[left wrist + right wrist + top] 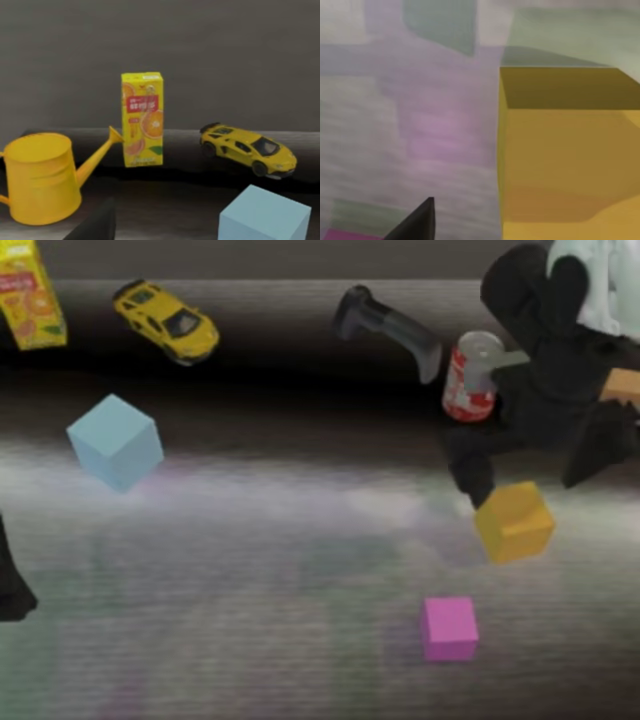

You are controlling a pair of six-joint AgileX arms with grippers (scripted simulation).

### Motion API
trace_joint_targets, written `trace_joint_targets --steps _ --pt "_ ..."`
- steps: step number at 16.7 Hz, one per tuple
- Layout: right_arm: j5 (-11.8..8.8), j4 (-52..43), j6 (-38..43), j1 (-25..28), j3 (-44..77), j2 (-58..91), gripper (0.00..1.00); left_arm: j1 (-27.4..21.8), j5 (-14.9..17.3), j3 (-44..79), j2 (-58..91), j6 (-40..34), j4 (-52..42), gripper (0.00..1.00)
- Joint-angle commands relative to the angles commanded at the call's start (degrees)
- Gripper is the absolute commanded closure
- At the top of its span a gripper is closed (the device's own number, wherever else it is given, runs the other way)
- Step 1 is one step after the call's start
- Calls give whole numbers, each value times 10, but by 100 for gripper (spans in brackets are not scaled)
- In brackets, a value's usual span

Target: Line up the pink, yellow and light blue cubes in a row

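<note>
Now | our right pincer beside yellow cube, grasp state untellable | risk: off-centre descent nudges it into pink cube | light blue cube far left.

Chinese text on juice carton label; red can print too blurry to read.

- The right arm was a bulky mass of matte black rounded housings, with a white shell section at its upper end.
- A small orange patch showed at its outer side.
- Its gripper's fingers were black, tapering to a sharp, wedge-like tip.
- The left arm showed only as a black curved sliver.
- Its finger was likewise a plain black wedge.
</note>
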Motion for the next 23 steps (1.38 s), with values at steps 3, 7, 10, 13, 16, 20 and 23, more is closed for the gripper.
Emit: trace_joint_targets --steps 3,7,10,13,16,20,23 --pt "0 67 1 1 -41 23 0 0 0 0 0 0 0 0" --pt "0 150 2 2 -92 54 0 0 0 0 0 0 0 0" --pt "0 159 3 2 -99 58 0 0 0 0 0 0 0 0" --pt "0 159 3 2 -99 58 8 0 0 0 0 0 0 0" --pt "0 159 3 2 -99 58 30 0 0 0 0 0 0 0" --pt "0 159 3 2 -99 58 60 0 0 0 0 0 0 0" --pt "0 159 3 2 -99 58 83 0 0 0 0 0 0 0"
